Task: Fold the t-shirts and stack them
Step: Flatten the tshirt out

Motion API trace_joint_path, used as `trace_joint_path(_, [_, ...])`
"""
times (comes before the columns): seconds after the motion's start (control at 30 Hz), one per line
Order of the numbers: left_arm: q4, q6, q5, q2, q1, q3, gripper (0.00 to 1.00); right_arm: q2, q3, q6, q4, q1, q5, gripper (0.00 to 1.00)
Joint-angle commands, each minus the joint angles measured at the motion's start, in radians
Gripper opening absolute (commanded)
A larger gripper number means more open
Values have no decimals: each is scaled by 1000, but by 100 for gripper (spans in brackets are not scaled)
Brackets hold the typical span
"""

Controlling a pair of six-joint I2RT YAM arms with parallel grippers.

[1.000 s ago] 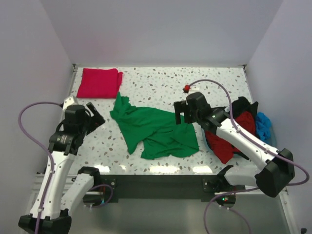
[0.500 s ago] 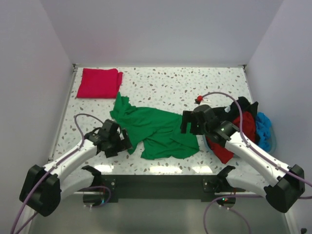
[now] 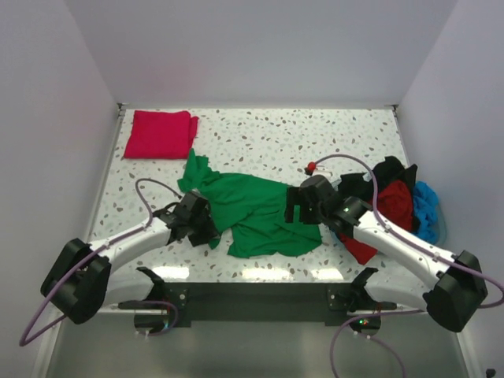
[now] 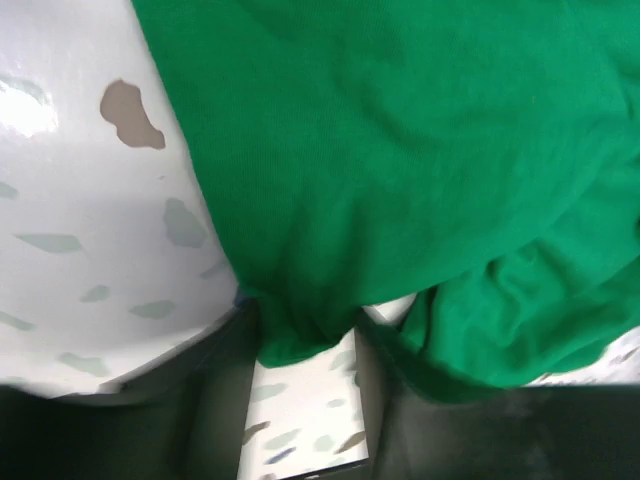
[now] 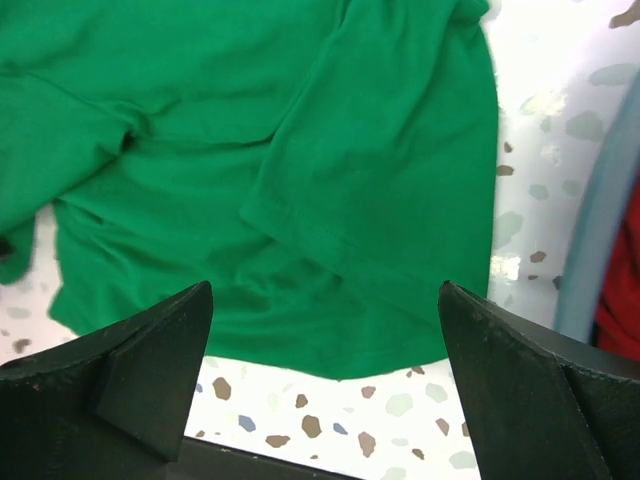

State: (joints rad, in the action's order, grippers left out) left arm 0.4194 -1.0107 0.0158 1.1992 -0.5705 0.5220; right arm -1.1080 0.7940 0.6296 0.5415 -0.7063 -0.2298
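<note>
A bright green t-shirt [image 3: 252, 209] lies crumpled and spread across the middle of the table. My left gripper [image 3: 208, 229] is low at its near-left corner. In the left wrist view that gripper [image 4: 300, 335] has its jaws drawn close, with a fold of the green t-shirt [image 4: 400, 150] pinched between them. My right gripper [image 3: 294, 204] hovers over the shirt's right side. Its jaws [image 5: 325, 290] stand wide open above the hem of the green t-shirt [image 5: 300, 150], holding nothing. A pinkish crimson t-shirt [image 3: 161, 134] lies folded at the far left corner.
A light-blue basket [image 5: 600, 230] stands at the right edge, holding a dark red t-shirt [image 3: 378, 216], a black t-shirt [image 3: 390, 172] and a blue t-shirt [image 3: 425, 201]. White walls close off the table at the left, back and right.
My left arm swung down from the left side to the green shirt's near-left corner, and its jaws closed there. My right gripper moved nearer over the shirt's right edge, still open.
</note>
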Motion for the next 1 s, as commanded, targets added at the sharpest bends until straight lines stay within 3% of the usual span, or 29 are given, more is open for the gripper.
trace_joint_path(0.0, [-37,1,-66,54,-22,3,20,-116,83,27,29,-59,-92,99])
trace_joint_path(0.03, [-30,14,-112,60,-22,10,1,-162,108,38,56,-76,-150,99])
trace_joint_path(0.07, [11,15,-135,65,-22,24,0,-199,150,42,92,-114,-181,99])
trace_joint_path(0.3, [62,32,-234,-77,-22,39,0,-479,323,99,123,-226,-313,94])
trace_joint_path(0.43, [85,32,-252,-121,-22,38,0,-594,389,120,162,-232,-335,77])
trace_joint_path(0.63, [91,29,-240,-122,-22,38,0,-630,375,153,153,-232,-359,60])
trace_joint_path(0.97, [81,20,-228,-133,-22,29,0,-678,347,145,97,-232,-347,53])
